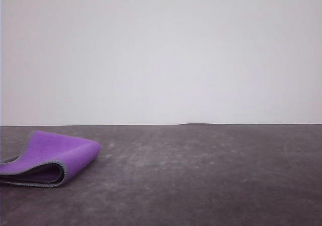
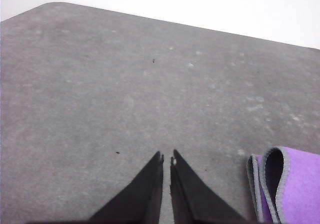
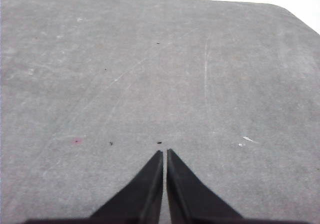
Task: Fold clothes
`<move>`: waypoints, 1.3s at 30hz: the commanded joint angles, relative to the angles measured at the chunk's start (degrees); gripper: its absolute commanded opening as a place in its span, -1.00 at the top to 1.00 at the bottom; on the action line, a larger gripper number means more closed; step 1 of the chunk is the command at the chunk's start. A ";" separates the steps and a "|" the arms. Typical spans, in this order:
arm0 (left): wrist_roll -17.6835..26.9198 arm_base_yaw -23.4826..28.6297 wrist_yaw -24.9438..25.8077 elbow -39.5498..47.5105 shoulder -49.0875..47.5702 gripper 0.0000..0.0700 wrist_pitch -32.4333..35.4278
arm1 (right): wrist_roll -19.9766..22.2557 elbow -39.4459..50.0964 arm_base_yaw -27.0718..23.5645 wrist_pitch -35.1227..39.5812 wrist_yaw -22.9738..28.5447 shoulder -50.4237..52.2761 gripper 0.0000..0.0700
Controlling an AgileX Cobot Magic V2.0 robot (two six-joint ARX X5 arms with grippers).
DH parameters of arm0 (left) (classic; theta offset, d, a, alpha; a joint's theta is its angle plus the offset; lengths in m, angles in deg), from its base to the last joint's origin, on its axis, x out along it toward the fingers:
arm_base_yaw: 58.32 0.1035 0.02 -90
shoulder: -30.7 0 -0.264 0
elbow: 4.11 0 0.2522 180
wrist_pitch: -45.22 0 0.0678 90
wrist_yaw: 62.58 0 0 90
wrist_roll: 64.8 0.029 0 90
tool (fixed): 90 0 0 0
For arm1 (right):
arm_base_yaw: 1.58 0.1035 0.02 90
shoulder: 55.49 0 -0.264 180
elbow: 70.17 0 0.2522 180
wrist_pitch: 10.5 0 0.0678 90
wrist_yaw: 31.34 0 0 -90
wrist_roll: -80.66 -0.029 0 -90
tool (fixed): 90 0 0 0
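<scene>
**Folded cloth loose on the table, both grippers empty**

Risk, as a judgement: springy fold could reopen with nothing pressing it; upper layer bulges, rolled edge gapes. Cloth [image 2: 287, 186] beside left gripper [image 2: 167, 157], off its tips, not touching. Jaws nearly closed, narrow slit, nothing held. Right gripper [image 3: 164, 153] likewise, over bare table [image 3: 150, 69]. Soft purple face, charcoal inside, grey stitched edging; tabletop matte grey, scuffed, scratched

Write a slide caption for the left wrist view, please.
Left gripper, fingers together, over grey table beside folded purple cloth.
</scene>
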 commanded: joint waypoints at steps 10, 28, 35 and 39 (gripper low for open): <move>-0.04 0.01 -0.26 0.85 -0.02 0.95 -0.93 | 0.04 0.35 -0.09 0.60 -0.07 0.20 0.98; -0.04 0.00 -0.26 0.85 -0.02 0.95 -0.93 | 0.04 0.35 -0.09 0.61 -0.07 0.20 0.98; -0.04 0.00 -0.26 0.85 -0.02 0.95 -0.93 | 0.04 0.35 -0.09 0.61 -0.04 0.20 0.98; -0.04 0.00 -0.26 0.85 -0.02 0.95 -0.93 | 0.04 0.35 -0.09 0.60 -0.05 0.20 0.98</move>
